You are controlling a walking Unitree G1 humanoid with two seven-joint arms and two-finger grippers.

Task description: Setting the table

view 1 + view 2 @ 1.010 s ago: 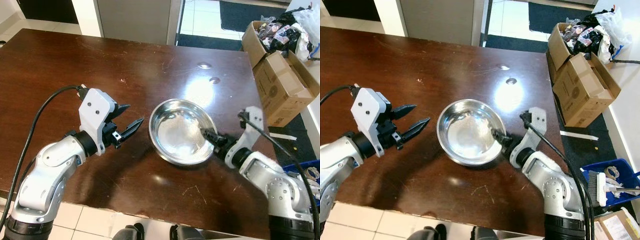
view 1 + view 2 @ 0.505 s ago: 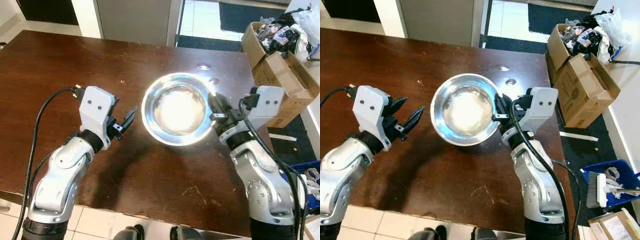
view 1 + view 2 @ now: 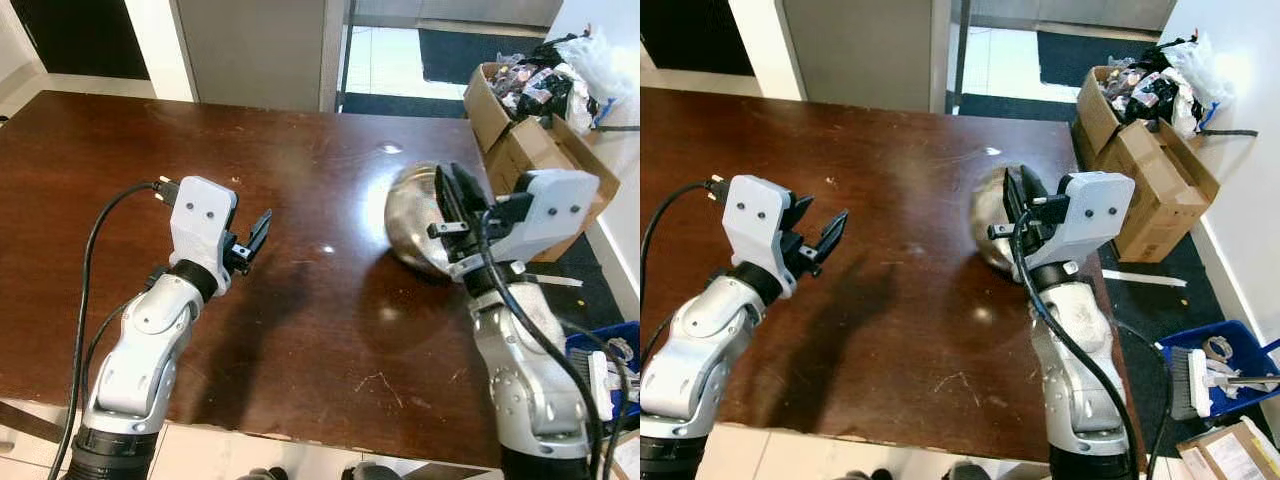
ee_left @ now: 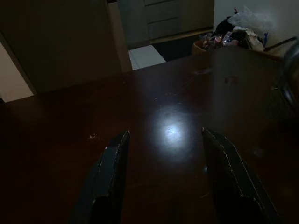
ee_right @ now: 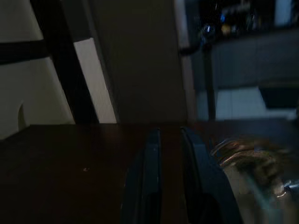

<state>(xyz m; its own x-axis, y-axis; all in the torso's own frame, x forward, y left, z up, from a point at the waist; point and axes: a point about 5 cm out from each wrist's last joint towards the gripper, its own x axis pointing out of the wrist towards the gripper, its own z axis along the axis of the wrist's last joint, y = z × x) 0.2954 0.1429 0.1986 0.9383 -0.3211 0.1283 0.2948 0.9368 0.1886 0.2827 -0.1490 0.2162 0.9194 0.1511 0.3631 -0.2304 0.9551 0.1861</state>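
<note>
Right gripper [image 3: 452,205] pinches the bowl [image 3: 412,230] rim; the bowl hangs tilted beside my fingers, above the counter [image 3: 300,300]. I should level it before lowering. Left gripper [image 3: 258,235] is spread, idle.

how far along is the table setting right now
Early stage. Nothing looks placed yet: the table has no setting laid out. In hand: the right gripper holds the steel bowl by its rim, tipped on edge above the table's right side. The left gripper hovers open. Left: set the bowl down flat, then bring other pieces.
</note>
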